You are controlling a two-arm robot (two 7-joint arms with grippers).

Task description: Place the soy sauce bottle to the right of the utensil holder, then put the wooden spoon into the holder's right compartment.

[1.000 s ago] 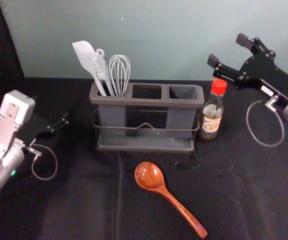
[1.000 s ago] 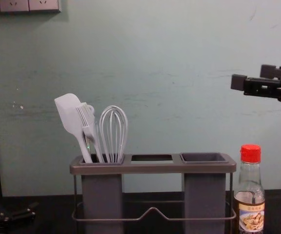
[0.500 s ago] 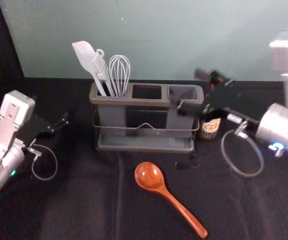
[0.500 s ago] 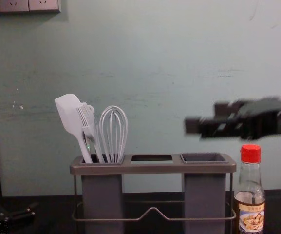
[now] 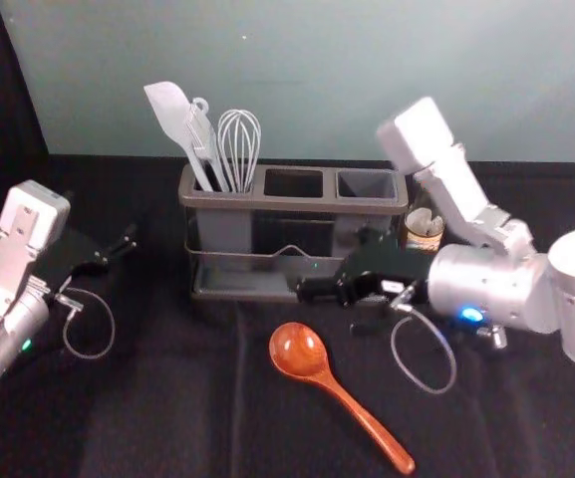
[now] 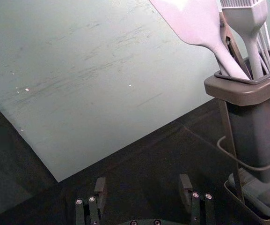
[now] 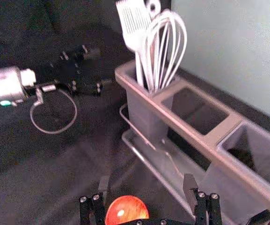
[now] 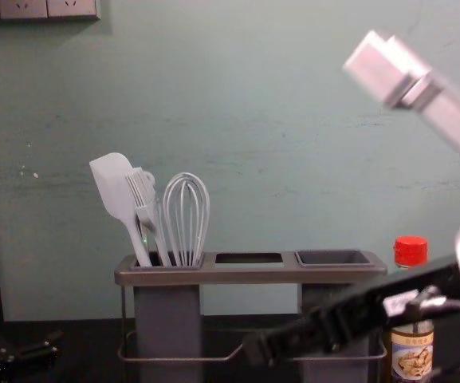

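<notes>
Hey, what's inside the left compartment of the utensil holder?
A spatula, a brush and a whisk stand in it, heads above the holder's rim. The compartment's walls hide their lower ends and the bottom.

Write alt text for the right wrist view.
The black right gripper, fingers open and empty, hovers near the glossy reddish wooden spoon. Alongside, a brownish-grey three-compartment utensil holder carries a white wire whisk and white brush; the black left gripper sits farther off.
</notes>
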